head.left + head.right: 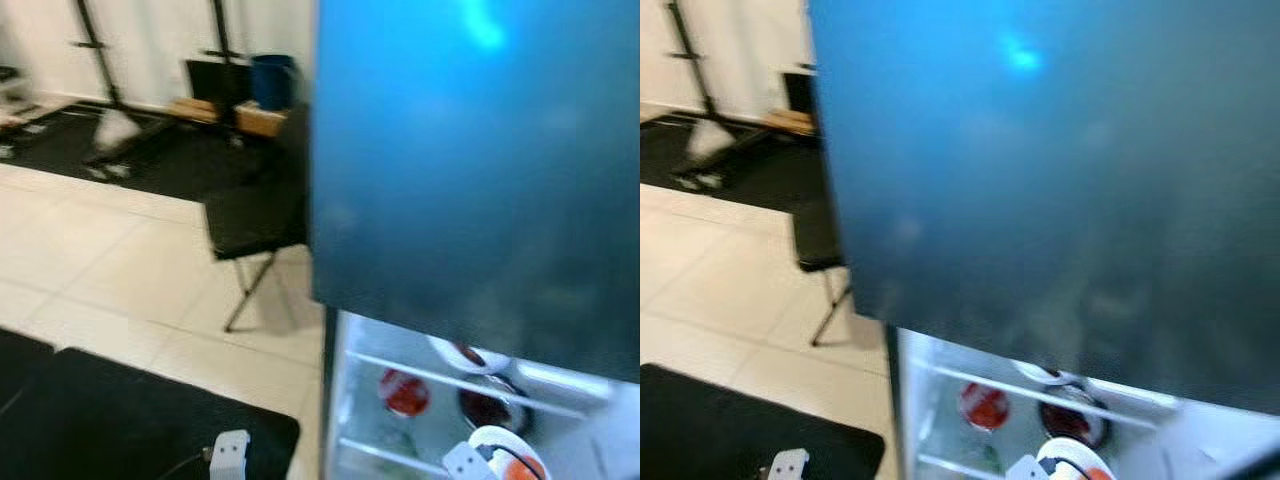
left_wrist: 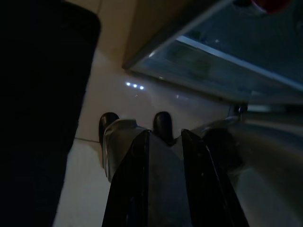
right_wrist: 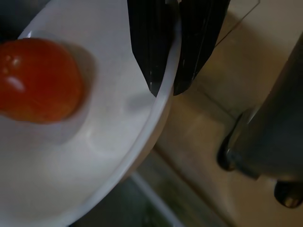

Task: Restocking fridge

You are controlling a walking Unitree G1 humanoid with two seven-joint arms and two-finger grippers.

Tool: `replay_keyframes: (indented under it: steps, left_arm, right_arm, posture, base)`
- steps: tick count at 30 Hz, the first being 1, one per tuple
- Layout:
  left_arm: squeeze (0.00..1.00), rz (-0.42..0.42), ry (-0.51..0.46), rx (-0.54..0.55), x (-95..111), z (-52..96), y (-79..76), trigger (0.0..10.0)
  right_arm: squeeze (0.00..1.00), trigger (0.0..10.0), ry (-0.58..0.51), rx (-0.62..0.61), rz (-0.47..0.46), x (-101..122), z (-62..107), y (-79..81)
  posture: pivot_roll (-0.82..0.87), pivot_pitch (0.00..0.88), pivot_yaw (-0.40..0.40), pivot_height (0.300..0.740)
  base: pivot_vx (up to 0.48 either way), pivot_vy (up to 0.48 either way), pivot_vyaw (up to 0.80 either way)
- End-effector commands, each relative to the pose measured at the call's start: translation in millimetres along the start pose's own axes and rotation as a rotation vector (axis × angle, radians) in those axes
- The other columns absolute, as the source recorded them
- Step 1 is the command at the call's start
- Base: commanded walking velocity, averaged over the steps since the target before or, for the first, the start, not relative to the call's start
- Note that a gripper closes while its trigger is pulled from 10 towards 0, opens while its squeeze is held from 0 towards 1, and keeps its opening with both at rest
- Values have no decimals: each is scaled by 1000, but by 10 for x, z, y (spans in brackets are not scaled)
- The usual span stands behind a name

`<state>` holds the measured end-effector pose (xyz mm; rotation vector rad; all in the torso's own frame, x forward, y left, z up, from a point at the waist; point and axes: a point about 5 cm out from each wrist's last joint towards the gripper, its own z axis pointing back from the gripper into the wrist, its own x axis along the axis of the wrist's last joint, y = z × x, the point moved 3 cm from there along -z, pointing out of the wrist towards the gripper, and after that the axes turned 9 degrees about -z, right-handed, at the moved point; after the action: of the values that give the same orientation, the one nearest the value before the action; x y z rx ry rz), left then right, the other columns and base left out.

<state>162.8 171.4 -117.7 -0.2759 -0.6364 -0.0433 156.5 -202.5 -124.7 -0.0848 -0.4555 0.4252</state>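
Note:
The fridge has a blue upper door [image 1: 470,150], and the lit compartment below it stands open. On its glass shelf [image 1: 440,378] sit a red-filled container [image 1: 404,392], a dark bowl [image 1: 490,405] and a white bowl [image 1: 465,352]. My right gripper [image 3: 165,85] is shut on the rim of a white bowl [image 3: 109,142] that holds a red tomato [image 3: 40,80]. This bowl [image 1: 510,452] is low in front of the open compartment. My left gripper [image 2: 165,137] hangs idle, pointing at the floor beside the fridge.
A black mat [image 1: 120,420] lies on the pale tiled floor at my left. A black folding chair [image 1: 255,215] stands close to the fridge's left side. Further back are a blue bin [image 1: 272,80], boxes and dark stands by the wall.

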Motion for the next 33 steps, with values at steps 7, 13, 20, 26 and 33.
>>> replay_keyframes:
  steps: [7, 13, 20, 26, 33]
  left_arm:
    - [0, -6, 5, -2, -19, 10, 7, 10000]
    - [0, -9, 4, -28, -19, 9, -16, 10000]
    - [0, 8, -2, -24, -14, 6, -19, 10000]
    - [0, 6, -5, -20, -2, 5, -12, 10000]
    - [0, -16, -16, -31, 8, 16, -2, 10000]
  right_arm:
    - [0, 10000, -27, -12, 10, 78, -6, -33]
    - [0, 10000, -35, -8, 23, 104, -8, -32]
    - [0, 10000, -70, -2, 51, 226, -19, -42]
    - [0, 10000, -114, 16, 65, 370, -27, -28]
    - [0, 10000, -201, 139, 184, 645, -27, 146]
  posture:
    - [8, 0, -23, 740]
    - [7, 0, -23, 740]
    - [6, 0, -22, 740]
    - [6, 0, -22, 740]
    - [7, 0, -25, 740]
  base:
    - [0, 0, 0]
    - [0, -104, 0]
    - [0, -403, 0]
    - [0, 0, 0]
    - [0, 0, 0]
